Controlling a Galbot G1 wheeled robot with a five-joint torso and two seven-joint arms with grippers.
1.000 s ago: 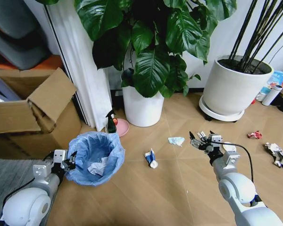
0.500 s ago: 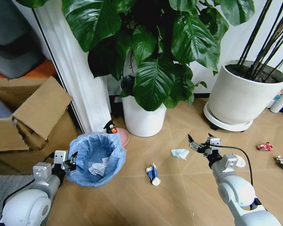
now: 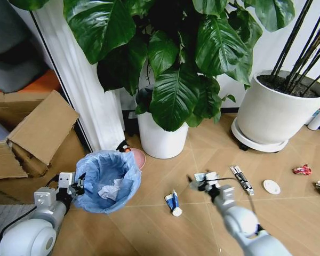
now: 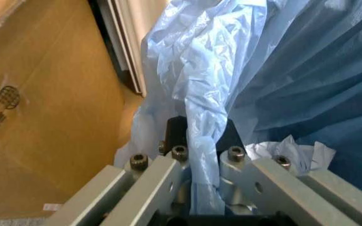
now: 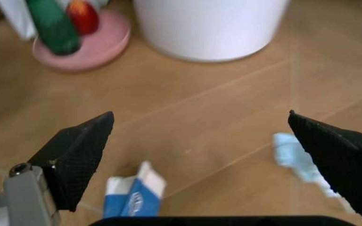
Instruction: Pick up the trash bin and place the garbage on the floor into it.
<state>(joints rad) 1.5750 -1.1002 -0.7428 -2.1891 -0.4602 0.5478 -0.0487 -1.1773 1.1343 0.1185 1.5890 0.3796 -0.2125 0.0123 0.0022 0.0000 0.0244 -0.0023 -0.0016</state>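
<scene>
The right pincer [image 3: 198, 183] hangs low over the floor [image 3: 165, 234] with its jaws spread wide, and the blue-and-white tube [image 3: 173, 203] lies just to its left and slightly nearer the robot; in the right wrist view that tube [image 5: 132, 199] sits close below the gap, toward one black fingertip [image 5: 80, 150], so I judge the coming move to be a short shift left and down. The tube's long axis runs roughly near to far, tilted a little. This arm is clearly the closer one: the left pincer [image 3: 72, 185] is pressed together on the rim of the trash bin [image 3: 108, 178], pinching the light-blue bag [image 4: 197, 136] over the dark wall. The bin, left of the tube, already holds a crumpled paper wad [image 3: 111, 190]. A pale crumpled scrap [image 5: 297, 162] lies by the right pincer's other fingertip; in the head view the pincer largely covers it. The tube's lower end is cut off by the right wrist frame.
</scene>
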